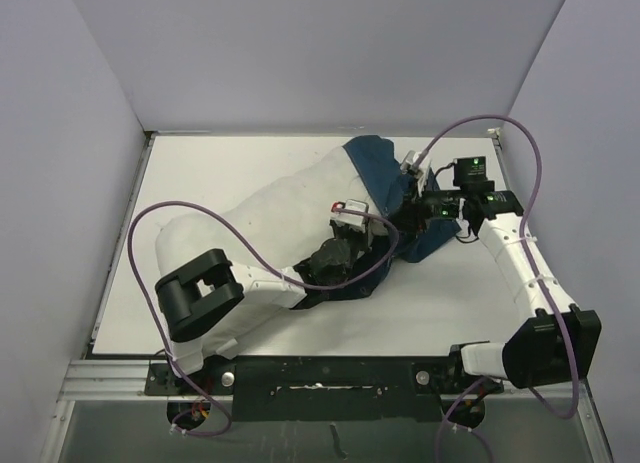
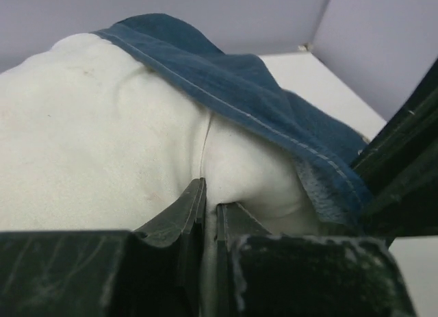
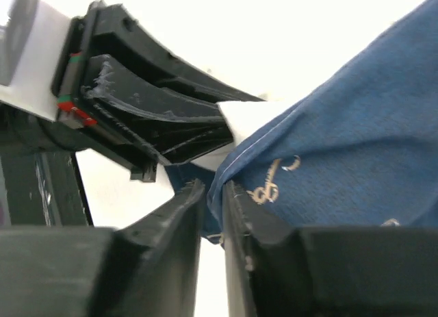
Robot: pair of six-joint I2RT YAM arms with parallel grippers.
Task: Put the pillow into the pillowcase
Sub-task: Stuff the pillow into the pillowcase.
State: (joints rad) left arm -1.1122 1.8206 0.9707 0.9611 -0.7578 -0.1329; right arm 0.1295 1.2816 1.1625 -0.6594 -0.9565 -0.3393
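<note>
- My left tool has its jaws pressed together on a raised fold of the pillow. The white cloth stands up in a crease straight out of the tips.
- Ahead and to the left of that tool, the pillow swells into a wide, lumpy white mound.
- Just past the tips and off to their right, the pillowcase drapes over the pillow's end. Its stitched hem slants down to the right across the wrist view.
- My right tool has its jaws almost together, with only a narrow slit between them. The pillowcase hem hangs down into that slit, but I cannot tell whether the jaws are squeezing it or only flanking it.
- Up and to the right of the right tool's tips, the navy cloth carries cream cursive script.
- Close above and to the left of the right tool are the left tool's black fingers. A white corner of pillow sits at their tips, touching the blue hem.
- From overhead, both tools meet at the mouth of the pillowcase. The pillow stretches back from the left tool toward that arm's base across the desk, and only its far end is under the navy cloth.
- A purple cable arcs above the right arm, behind its tool.
</note>
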